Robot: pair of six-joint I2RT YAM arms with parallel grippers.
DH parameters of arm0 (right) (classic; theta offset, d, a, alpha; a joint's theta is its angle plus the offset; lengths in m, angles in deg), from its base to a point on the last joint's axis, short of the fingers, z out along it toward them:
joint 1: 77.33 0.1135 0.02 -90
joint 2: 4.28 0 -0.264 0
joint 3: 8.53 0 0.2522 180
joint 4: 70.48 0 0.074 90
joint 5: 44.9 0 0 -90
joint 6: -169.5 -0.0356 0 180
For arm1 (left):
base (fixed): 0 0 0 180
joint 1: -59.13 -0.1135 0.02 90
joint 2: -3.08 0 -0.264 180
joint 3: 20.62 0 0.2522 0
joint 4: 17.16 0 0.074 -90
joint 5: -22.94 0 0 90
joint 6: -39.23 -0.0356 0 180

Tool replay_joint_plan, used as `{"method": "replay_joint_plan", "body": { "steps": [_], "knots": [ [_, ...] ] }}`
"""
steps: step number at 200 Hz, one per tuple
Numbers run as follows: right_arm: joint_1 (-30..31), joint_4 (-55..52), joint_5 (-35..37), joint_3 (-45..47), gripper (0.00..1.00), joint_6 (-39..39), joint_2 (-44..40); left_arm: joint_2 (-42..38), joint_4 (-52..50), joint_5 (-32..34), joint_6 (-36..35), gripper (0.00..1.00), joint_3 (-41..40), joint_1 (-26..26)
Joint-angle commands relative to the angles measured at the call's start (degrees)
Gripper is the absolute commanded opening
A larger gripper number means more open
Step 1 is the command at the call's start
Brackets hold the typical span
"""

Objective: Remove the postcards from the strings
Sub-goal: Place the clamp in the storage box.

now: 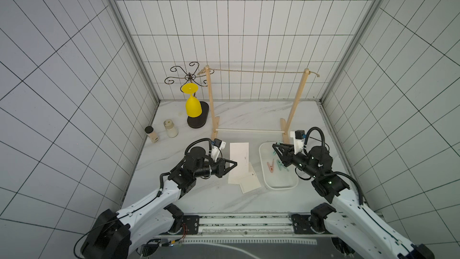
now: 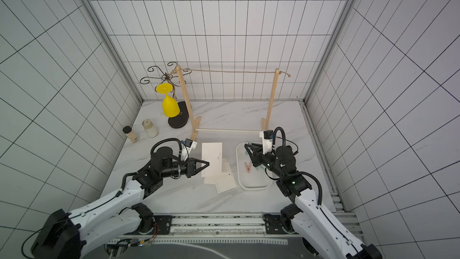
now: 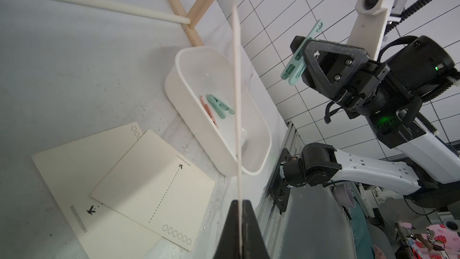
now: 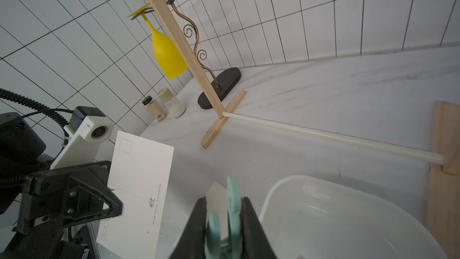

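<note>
No card hangs on the string between the posts. The left claw is clamped on the 9 o'clock long edge of one postcard. That card is clear of the desk, with its long axis running 12 to 6 in both top views. It shows edge-on in the left wrist view.

The two other postcards lie overlapped on the desk, about 5 o'clock from that claw and partly beneath the held card. Likely next: lower it and release onto them.

The left arm is nearer, forearm low, claw pointing to 3 o'clock. The right claw pinches a green peg over the 12 o'clock end of the tray.
</note>
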Motion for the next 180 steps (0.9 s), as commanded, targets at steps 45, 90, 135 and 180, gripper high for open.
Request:
{"method": "replay_joint_plan", "body": {
  "steps": [45, 90, 135, 180],
  "knots": [
    [0.7, -0.5, 7.0, 11.3, 0.00, -5.6, 0.8, 11.3, 5.3, 1.6, 2.7, 0.00, -3.0, 3.2],
    [0.7, 1.0, 10.4, 13.1, 0.00, -5.7, 5.0, 17.8, 10.5, 1.9, 3.2, 0.00, -3.4, 3.2],
    [0.7, 3.0, 11.3, 13.0, 0.30, -5.9, 9.4, 22.6, 12.9, 1.7, 3.1, 0.30, -2.7, 3.1],
    [0.7, 3.0, 12.8, 12.1, 0.55, -6.0, 10.6, 18.7, 9.1, 3.3, 2.2, 0.41, -3.0, -0.5]
  ]
}}
